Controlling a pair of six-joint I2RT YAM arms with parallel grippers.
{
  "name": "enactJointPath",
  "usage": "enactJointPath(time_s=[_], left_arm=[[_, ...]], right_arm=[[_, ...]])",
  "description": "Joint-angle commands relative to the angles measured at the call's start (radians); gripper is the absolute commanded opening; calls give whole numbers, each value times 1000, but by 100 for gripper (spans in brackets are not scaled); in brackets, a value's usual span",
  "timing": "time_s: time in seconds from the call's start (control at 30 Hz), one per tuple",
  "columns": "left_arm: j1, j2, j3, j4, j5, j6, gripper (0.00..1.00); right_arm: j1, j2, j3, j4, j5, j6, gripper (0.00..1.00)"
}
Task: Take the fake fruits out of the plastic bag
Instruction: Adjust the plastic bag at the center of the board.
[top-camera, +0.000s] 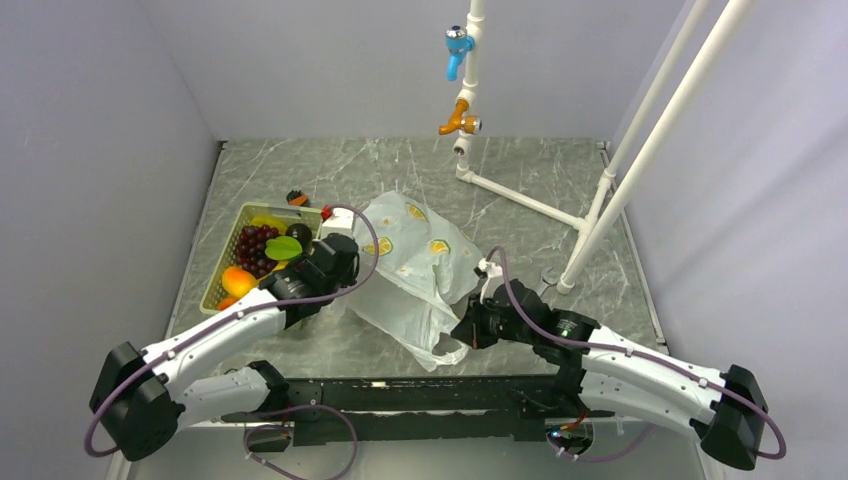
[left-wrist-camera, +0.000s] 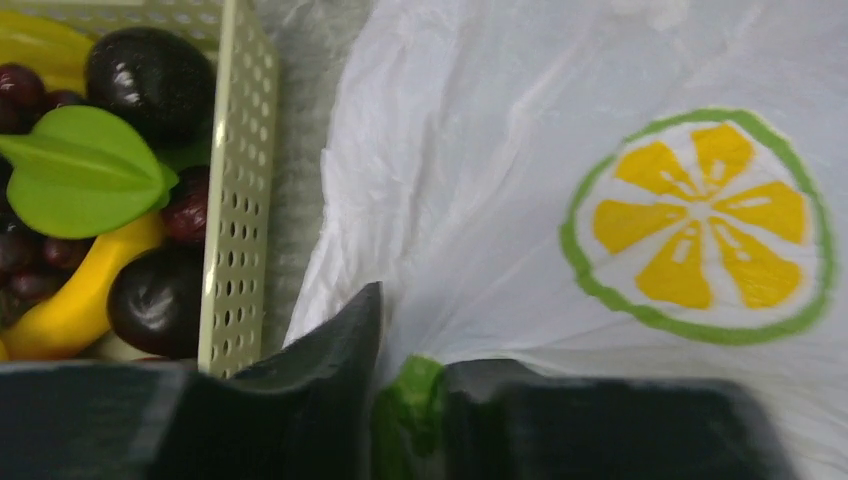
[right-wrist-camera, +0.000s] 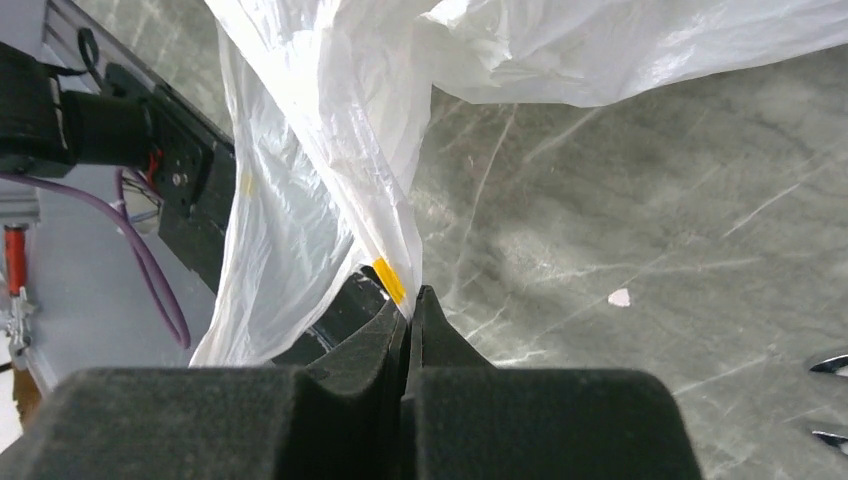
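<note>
Between the left gripper's (left-wrist-camera: 415, 350) fingers (left-wrist-camera: 330, 380), a green thing (left-wrist-camera: 408, 400) is mostly hidden and cut off by the bottom edge. The bag (top-camera: 420, 265) hides its contents. Just beyond the basket (top-camera: 221, 265), one small bit is too tiny to identify.

Grey marble table (top-camera: 330, 170), plain walls (top-camera: 320, 60), white pipes (top-camera: 660, 130)

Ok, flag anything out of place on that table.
A small orange-black piece lies loose on the table just beyond the basket, not in it. A metal wrench also lies loose near the white pipes.
</note>
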Motion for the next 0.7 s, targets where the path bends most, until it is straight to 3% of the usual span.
enactJointPath(time_s=[0.0,0.03,0.07,0.17,0.27,0.33,0.43,0.5,0.63,0.67], left_arm=[[33,-51,-49,86,171,71,14],[33,-49,-59,96,194,58,1],[32,-48,-67,101,221,44,0],[33,-55,-108,152,313,8,0],[32,-99,-176,255,383,-50,0],[33,-128,-200,307,412,-69,0],[33,-155,-214,363,456,-92,0],[33,-168,-228,425,494,-115,0],[32,-178,-263,533,572,-169,0],[33,-180,-270,549,582,-180,0]], right_arm=[[66,61,-9,-88,64,25,0],[92,88,5,-105,92,24,0],[123,121,24,-135,141,26,0],[219,259,111,-314,367,121,0],[345,382,223,-540,622,366,0],[417,370,283,-662,726,498,0],[483,273,332,-685,823,510,0],[485,205,324,-628,833,450,10],[483,137,314,-524,821,272,40],[484,137,324,-508,816,230,53]])
